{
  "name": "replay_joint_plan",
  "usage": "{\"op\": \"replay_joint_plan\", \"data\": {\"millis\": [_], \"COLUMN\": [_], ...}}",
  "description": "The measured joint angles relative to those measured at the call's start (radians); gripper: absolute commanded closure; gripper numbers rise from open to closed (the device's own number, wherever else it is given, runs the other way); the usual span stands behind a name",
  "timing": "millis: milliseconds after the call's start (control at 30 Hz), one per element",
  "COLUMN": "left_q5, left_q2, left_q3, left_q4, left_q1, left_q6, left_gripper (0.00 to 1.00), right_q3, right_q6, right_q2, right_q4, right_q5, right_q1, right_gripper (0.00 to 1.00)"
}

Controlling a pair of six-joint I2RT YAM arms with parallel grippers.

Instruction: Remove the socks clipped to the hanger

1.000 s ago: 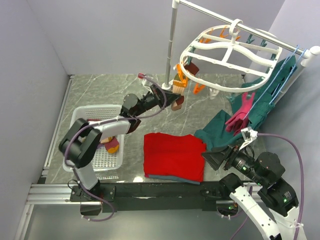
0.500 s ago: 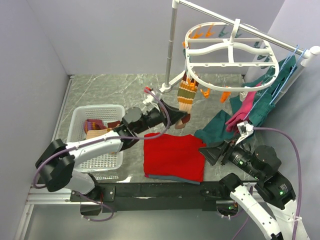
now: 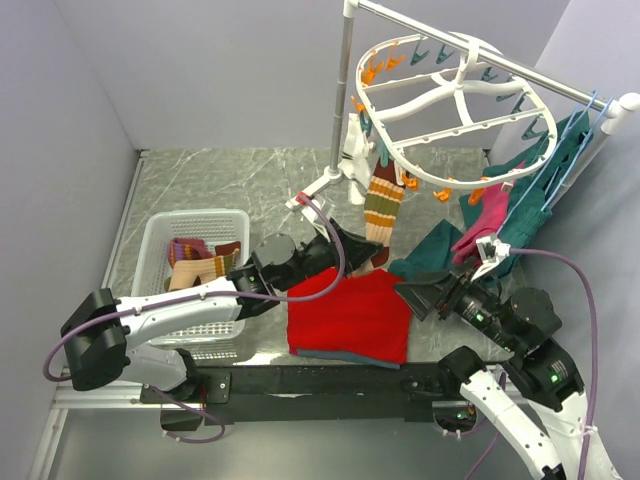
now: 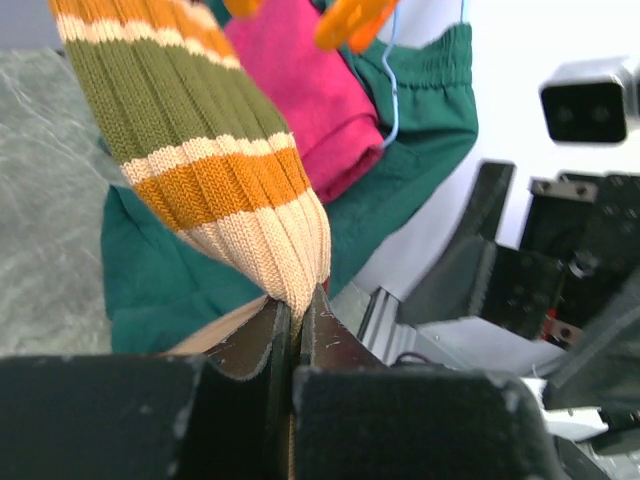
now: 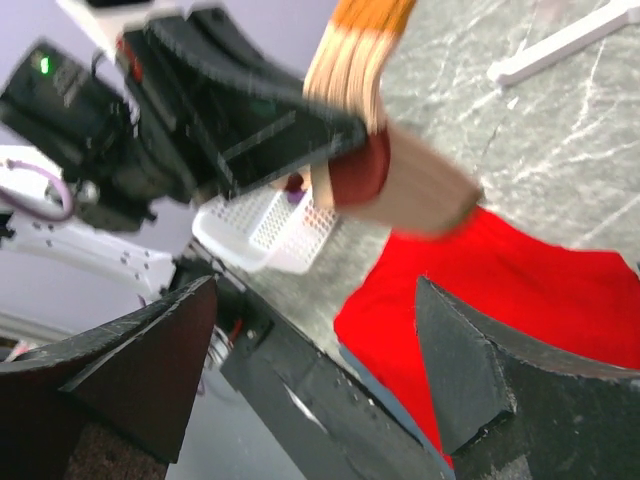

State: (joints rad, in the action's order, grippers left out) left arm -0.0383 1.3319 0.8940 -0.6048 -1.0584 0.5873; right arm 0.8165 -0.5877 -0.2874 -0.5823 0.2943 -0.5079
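The left tool (image 3: pixel 362 250) pinched the lower end of the striped sock (image 3: pixel 383 205), which hung clipped under the near-left rim of the hanger (image 3: pixel 420 172). Its long axis ran steeply down from hanger to tool, so a pull away from the hanger would likely free it. The sock was ribbed, banded olive, orange and cream; the right tool (image 3: pixel 420 297) sat spread below the hanger, touching nothing.

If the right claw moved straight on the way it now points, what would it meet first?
Probably the foot of the striped sock, pinched in the left claw; depth is hard to judge.
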Motion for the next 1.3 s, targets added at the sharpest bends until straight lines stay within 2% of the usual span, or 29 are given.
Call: {"op": "replay_joint_plan", "data": {"millis": [233, 400, 467, 567, 833, 1033, 1067, 1133, 1167, 1200, 1267, 1300], "left_q5": [0.035, 0.056, 0.062, 0.063, 0.063, 0.062, 0.062, 0.062, 0.062, 0.062, 0.056, 0.050], "left_q2": [0.000, 0.002, 0.007, 0.011, 0.015, 0.015, 0.015, 0.015, 0.015, 0.015, 0.015, 0.015], "left_q3": [0.000, 0.007, 0.016, 0.026, 0.055, 0.055, 0.055, 0.056, 0.056, 0.057, 0.062, 0.064], "left_q4": [0.017, 0.045, 0.051, 0.058, 0.073, 0.095, 0.098, 0.101, 0.103, 0.104, 0.114, 0.118], "left_q1": [-0.052, -0.074, -0.081, -0.089, -0.098, -0.098, -0.098, -0.098, -0.098, -0.098, -0.098, -0.098], "left_q6": [-0.001, -0.005, -0.005, -0.010, -0.027, -0.031, -0.031, -0.032, -0.036, -0.039, -0.048, -0.050], "left_gripper": [0.99, 0.98, 0.98, 0.98, 0.97, 0.96, 0.95, 0.90, 0.86, 0.75, 0.64, 0.53], "right_q3": [-0.039, -0.039, -0.039, -0.039, -0.071, -0.102, -0.106, -0.112, -0.113, -0.116, -0.117, -0.117], "right_q6": [-0.058, -0.098, -0.109, -0.122, -0.133, -0.148, -0.151, -0.154, -0.155, -0.156, -0.155, -0.156], "right_q2": [-0.032, -0.045, -0.061, -0.096, -0.122, -0.129, -0.133, -0.141, -0.143, -0.144, -0.143, -0.143], "right_q4": [0.129, 0.200, 0.230, 0.266, 0.322, 0.372, 0.374, 0.382, 0.386, 0.391, 0.395, 0.398], "right_q5": [-0.071, -0.144, -0.148, -0.147, -0.147, -0.144, -0.144, -0.144, -0.144, -0.145, -0.147, -0.149], "right_q1": [0.000, 0.000, 0.000, 0.000, 0.000, 0.000, 0.000, 0.000, 0.000, 0.000, 0.000, 0.000], "right_gripper": [0.28, 0.29, 0.30, 0.37, 0.47, 0.61, 0.67, 0.76, 0.85, 0.91, 1.00, 1.00]}}
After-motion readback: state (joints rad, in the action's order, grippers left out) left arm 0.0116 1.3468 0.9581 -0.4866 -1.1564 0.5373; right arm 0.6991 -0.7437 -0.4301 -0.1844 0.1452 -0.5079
